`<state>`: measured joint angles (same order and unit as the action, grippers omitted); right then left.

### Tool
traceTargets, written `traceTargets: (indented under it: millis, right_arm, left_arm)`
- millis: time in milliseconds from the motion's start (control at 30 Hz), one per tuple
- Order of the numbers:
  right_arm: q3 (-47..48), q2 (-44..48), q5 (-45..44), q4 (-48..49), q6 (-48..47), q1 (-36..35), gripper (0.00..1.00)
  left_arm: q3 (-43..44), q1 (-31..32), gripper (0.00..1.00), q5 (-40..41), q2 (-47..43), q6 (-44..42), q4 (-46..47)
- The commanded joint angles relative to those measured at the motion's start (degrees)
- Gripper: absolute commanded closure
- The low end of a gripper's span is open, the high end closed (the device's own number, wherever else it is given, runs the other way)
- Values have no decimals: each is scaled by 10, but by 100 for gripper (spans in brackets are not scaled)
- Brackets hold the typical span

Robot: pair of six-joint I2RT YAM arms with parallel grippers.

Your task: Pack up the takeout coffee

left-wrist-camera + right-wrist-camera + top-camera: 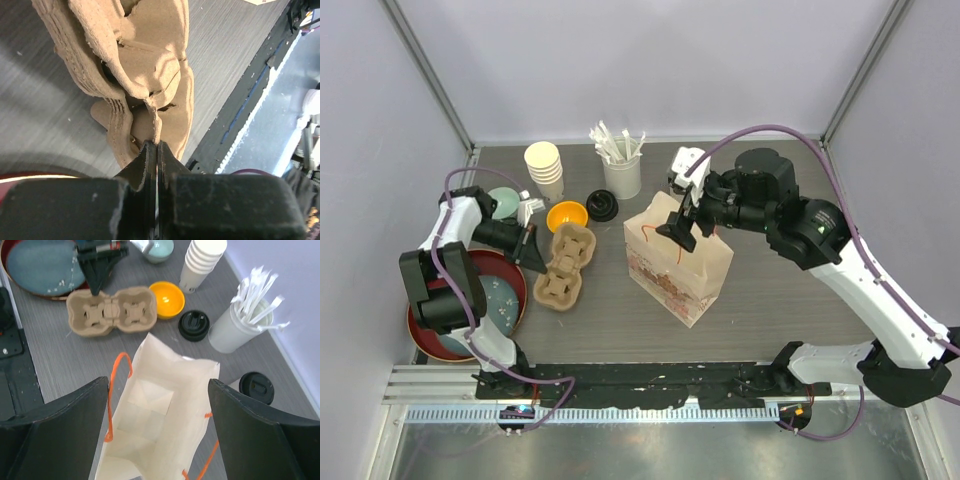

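Two round black lids show from above, one (194, 326) beside the orange bowl and one (256, 387) right of the bag. I cannot tell from here whether a white cup sits under either. The first also shows in the top view (602, 205). A white paper bag (692, 275) with orange handles stands open and empty (150, 405). My right gripper (159, 382) is open and hovers just over its mouth (678, 232). My left gripper (530, 243) is shut on the edge of a brown cardboard cup carrier (145, 55), which is held above the table (565, 262).
A stack of lidless cream cups (545, 170) and a white cup of stirrers (620, 172) stand at the back. An orange bowl (567, 215) lies by the carrier. A red tray with a teal plate (485, 295) is at the left. A small teal bowl (503, 203) sits behind the left arm.
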<state>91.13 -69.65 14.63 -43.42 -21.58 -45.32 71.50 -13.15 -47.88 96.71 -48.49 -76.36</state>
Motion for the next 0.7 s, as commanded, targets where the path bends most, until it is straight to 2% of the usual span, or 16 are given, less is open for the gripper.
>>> traceTargets:
  millis: [0, 167, 233, 300, 367, 500, 600, 633, 667]
  right_arm:
    - [46, 20, 26, 91, 44, -4, 13]
    - [81, -22, -4, 140, 86, -30, 11]
    - [111, -67, -46, 138, 79, -87, 11]
    - [145, -125, -84, 119, 28, -159, 12]
    - [153, -159, -86, 93, -19, -193, 15]
    - [61, -209, -36, 158, -87, -241, 18]
    - [72, -296, -44, 173, -82, -275, 26]
    - [77, -341, -39, 184, -54, -279, 36]
    - [81, -360, -31, 192, -40, -284, 39]
  left_arm:
    - [-20, -2, 100, 22, -34, 72, -85]
    - [-21, -1, 100, 30, -83, 62, -98]
    - [-19, -2, 100, 28, -78, 61, -100]
    - [-16, -2, 100, 24, -57, 50, -109]
    - [-8, -7, 100, -3, -37, 39, -128]
    - [-2, -10, 100, -32, 0, 38, -138]
    - [-10, -10, 100, -34, -6, 60, -116]
    - [-15, -10, 100, -32, -13, 69, -111]
    - [-18, -10, 100, -30, -14, 71, -106]
